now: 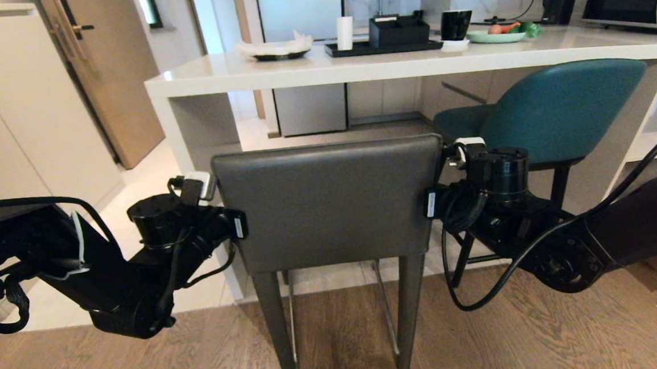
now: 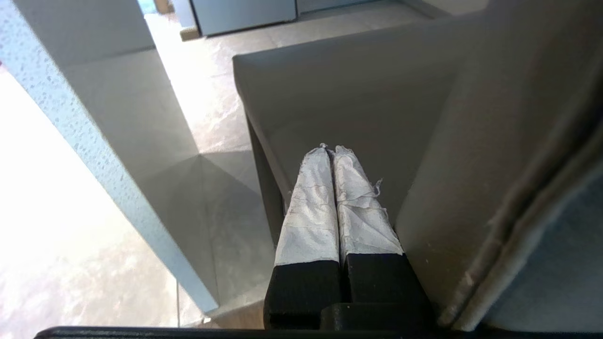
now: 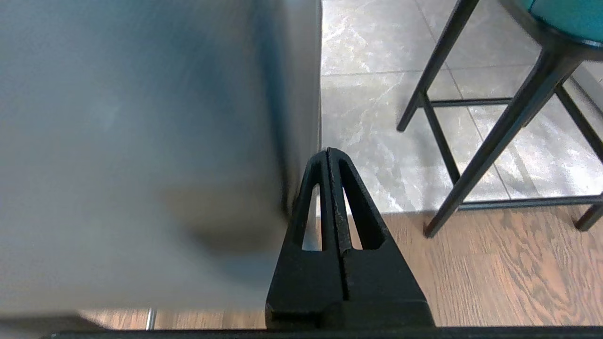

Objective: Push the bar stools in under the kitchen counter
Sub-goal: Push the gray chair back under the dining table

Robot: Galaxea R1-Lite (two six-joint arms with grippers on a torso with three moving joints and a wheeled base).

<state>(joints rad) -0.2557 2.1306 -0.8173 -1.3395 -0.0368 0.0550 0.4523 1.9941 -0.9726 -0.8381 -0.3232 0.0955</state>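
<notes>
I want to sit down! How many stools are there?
2. The grey stool stands in the middle, out from the counter, between the robot's two arms. The teal stool is to its right, tucked under the counter. None seem hidden.

Matt grey leather stool back [image 1: 329, 201], glossy white counter [image 1: 412, 59] — wood-grain floor [image 1: 543, 337], cloth-wrapped left end effector [image 2: 333, 153] fingers

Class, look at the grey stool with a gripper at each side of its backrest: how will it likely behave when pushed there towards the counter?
The grey stool is tall on narrow legs, so a push high on its backrest may tip it rather than slide it. It straddles wood and tile, so its legs could catch at the seam. The shut left gripper and right gripper flank it, probably limiting twisting.
</notes>
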